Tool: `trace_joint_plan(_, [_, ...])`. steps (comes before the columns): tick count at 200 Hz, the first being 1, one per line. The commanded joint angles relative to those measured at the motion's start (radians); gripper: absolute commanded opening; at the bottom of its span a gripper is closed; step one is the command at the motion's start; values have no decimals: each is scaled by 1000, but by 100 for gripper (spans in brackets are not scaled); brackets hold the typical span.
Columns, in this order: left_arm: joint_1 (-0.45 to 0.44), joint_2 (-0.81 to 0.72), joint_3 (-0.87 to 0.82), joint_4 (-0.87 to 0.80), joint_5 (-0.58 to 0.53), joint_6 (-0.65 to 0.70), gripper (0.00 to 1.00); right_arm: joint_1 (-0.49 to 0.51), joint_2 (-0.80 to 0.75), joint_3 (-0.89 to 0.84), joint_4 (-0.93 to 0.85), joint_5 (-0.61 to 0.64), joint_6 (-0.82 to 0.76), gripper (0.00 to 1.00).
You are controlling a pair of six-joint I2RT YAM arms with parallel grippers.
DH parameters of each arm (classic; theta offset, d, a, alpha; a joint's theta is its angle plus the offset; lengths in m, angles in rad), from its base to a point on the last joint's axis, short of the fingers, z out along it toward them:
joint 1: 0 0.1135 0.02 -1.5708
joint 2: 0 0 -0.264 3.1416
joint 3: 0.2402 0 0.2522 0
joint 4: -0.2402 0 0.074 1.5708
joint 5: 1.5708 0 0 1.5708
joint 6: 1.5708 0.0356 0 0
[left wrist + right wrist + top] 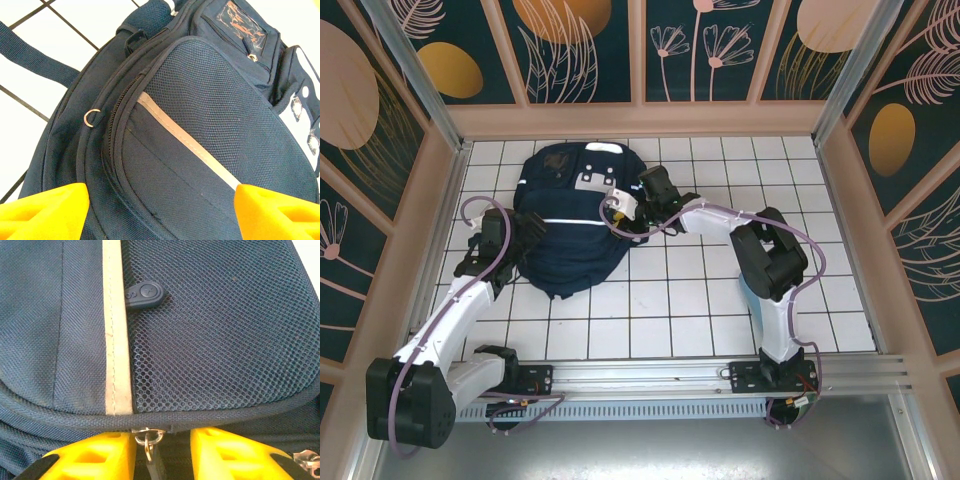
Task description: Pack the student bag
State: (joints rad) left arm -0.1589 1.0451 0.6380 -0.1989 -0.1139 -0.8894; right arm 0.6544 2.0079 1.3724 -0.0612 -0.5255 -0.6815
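The student bag (pixel 570 235), dark navy with white reflective stripes, lies flat on the tiled table at the back centre. My left gripper (pixel 530 232) is at its left edge. In the left wrist view this gripper (pixel 162 210) stands open, its yellow fingers (pixel 45 210) wide apart over the front pocket (pixel 210 110) and nothing between them. My right gripper (pixel 618 225) is at the bag's right side. In the right wrist view it (pixel 162 450) is open, with a metal zipper slider and its pull (pixel 147 436) hanging in the gap, close to the left finger (pixel 95 455).
White tiles (pixel 660 310) stretch in front of and to the right of the bag. Patterned walls (pixel 580 50) close the cell at the back and both sides. A metal rail (pixel 650 375) runs along the near edge. A bag strap (pixel 30 55) lies out to the left.
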Motion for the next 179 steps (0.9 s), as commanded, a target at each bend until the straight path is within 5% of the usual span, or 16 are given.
trace_joint_plan(1, [7,-8,32,-13,-6,27,77,-7,3,17,-3,5,-20,0])
trace_joint_plan(93, [7,26,28,57,99,56,77,-150,-174,-139,78,161,30,0])
trace_joint_plan(179, [-28,151,-185,483,502,-89,72,-139,-234,-165,-52,274,193,0])
